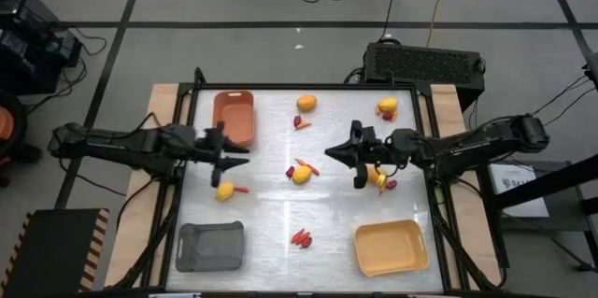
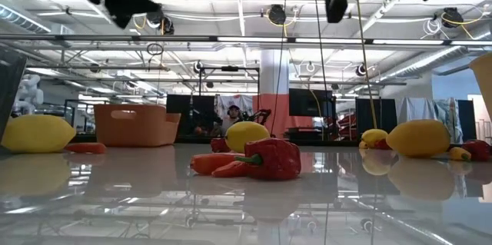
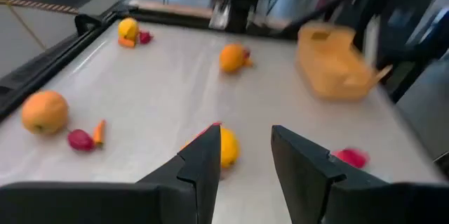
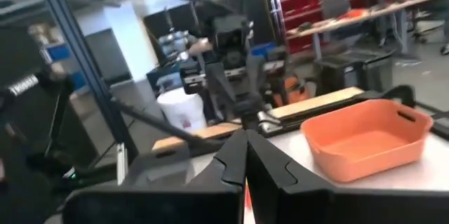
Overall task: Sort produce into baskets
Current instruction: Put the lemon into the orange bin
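- Front edge of the table (image 1: pixel 280 284): the grey basket (image 1: pixel 210 246) sits at the front left corner and the yellow basket (image 1: pixel 391 248) at the front right corner. Both contain no produce.
- Between these two baskets, a cluster of red chilli pieces (image 1: pixel 300 237) lies on the table surface.
- Mid-table, left: the left gripper (image 1: pixel 235 154) is raised above the table, fingers (image 3: pixel 203 171) parted, nothing between them. A lemon with a carrot stick (image 1: pixel 227 190) lies just in front of it.
- Mid-table, centre: a lemon ringed by red and orange pieces (image 1: pixel 301 173) lies between the two grippers.
- Mid-table, right: the right gripper (image 1: pixel 329 152) is raised, fingers (image 4: pixel 231 164) pressed together with nothing held. An orange-coloured fruit with a red piece (image 1: pixel 378 177) lies beneath the right arm.
- Far side: the orange-brown basket (image 1: pixel 234 116) stands at the far left, with no produce visible inside.
- Far centre: an orange (image 1: pixel 306 104) lies with a red piece (image 1: pixel 300 122) just beside it.
- Far right: a lemon with small pieces (image 1: pixel 387 107) lies near the table corner.
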